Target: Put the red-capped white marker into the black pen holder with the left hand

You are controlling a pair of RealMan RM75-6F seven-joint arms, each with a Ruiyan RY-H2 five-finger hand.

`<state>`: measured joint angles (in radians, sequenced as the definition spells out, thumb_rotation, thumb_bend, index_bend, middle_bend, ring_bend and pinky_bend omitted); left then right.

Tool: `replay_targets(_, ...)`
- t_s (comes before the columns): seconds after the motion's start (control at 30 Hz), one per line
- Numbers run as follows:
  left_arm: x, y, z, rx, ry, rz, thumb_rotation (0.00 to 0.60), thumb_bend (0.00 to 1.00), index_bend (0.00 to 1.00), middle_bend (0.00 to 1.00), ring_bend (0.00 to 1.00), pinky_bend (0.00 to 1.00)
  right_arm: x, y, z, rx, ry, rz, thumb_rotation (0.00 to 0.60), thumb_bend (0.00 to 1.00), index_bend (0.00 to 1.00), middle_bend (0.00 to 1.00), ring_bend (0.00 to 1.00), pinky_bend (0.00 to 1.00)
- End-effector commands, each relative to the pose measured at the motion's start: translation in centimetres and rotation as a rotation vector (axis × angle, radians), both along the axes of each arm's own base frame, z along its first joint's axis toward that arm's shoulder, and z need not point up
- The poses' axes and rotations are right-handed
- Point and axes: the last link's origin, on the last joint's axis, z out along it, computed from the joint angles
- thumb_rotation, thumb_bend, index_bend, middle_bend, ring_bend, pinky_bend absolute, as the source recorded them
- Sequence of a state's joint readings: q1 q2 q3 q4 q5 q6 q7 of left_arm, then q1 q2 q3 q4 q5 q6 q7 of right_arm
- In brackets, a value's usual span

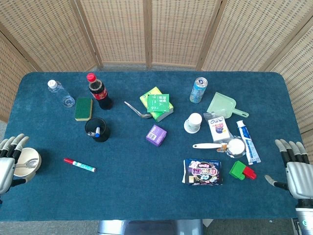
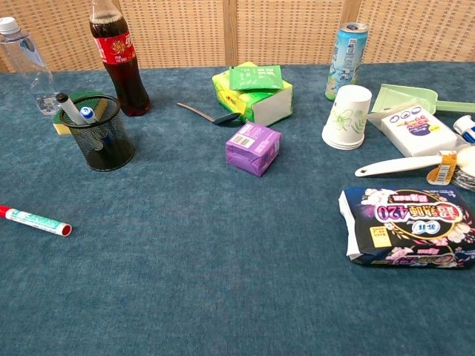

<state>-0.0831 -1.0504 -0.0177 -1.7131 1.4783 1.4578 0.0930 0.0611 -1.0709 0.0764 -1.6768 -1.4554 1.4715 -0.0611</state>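
The red-capped white marker (image 1: 79,165) (image 2: 33,219) lies flat on the blue cloth near the front left. The black mesh pen holder (image 1: 97,129) (image 2: 99,132) stands upright behind it, with pens inside. My left hand (image 1: 8,161) hovers at the table's left edge, fingers spread and empty, well left of the marker and beside a small bowl (image 1: 28,164) with a spoon. My right hand (image 1: 295,170) is at the far right edge, fingers apart, holding nothing. Neither hand shows in the chest view.
A cola bottle (image 1: 99,91), sponge (image 1: 83,108) and water bottle (image 1: 60,93) stand behind the holder. Mid-table lie a purple box (image 1: 156,135), green packs (image 1: 157,103) and a spoon (image 1: 138,110). A can (image 1: 198,90), cup (image 1: 193,123), dustpan (image 1: 222,105), toothpaste (image 1: 247,141) and pack of sanitary pads crowd the right.
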Motion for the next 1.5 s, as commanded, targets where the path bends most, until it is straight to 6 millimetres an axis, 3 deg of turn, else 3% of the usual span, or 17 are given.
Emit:
replay_targets(0.03, 0.0, 0.0, 0.0, -0.003, 0.002, 0.002, 0.6, 0.07, 0.0, 0.0, 0.0, 0.0, 0.0, 0.0, 0.0, 0.0, -0.002, 0.0, 0.6, 0.0, 0.06, 0.0, 0.0, 0.0)
replay_targets(0.53, 0.3, 0.8, -1.0, -0.033, -0.012, -0.072, 0.6, 0.08, 0.04, 0.0, 0.0, 0.0, 0.0, -0.1, -0.1, 0.007, -0.009, -0.002, 0.6, 0.0, 0.06, 0.0, 0.0, 0.0)
replay_targets(0.73, 0.5, 2.5, -3.1, -0.149, 0.041, -0.101, 0.6, 0.23, 0.11, 0.0, 0.0, 0.0, 0.2, 0.2, 0.7, -0.01, -0.043, 0.006, 0.6, 0.0, 0.06, 0.0, 0.0, 0.0)
replay_targets(0.97, 1.6, 5.0, -4.4, -0.222, 0.12, -0.151, 0.6, 0.26, 0.28, 0.0, 0.0, 0.0, 0.2, 0.3, 1.1, -0.021, -0.056, 0.007, 0.6, 0.0, 0.06, 0.0, 0.0, 0.0)
replay_targets(1.17, 2.5, 6.1, -5.7, -0.279, 0.198, -0.175, 0.6, 0.3, 0.3, 0.0, 0.0, 0.0, 0.1, 0.3, 1.3, -0.024, -0.068, 0.001, 0.6, 0.0, 0.06, 0.0, 0.0, 0.0)
replay_targets(1.5, 2.8, 6.0, -9.5, -0.369, 0.253, -0.203, 0.6, 0.3, 0.33, 0.0, 0.0, 0.0, 0.1, 0.3, 1.5, -0.021, -0.091, 0.004, 0.6, 0.0, 0.06, 0.0, 0.0, 0.0)
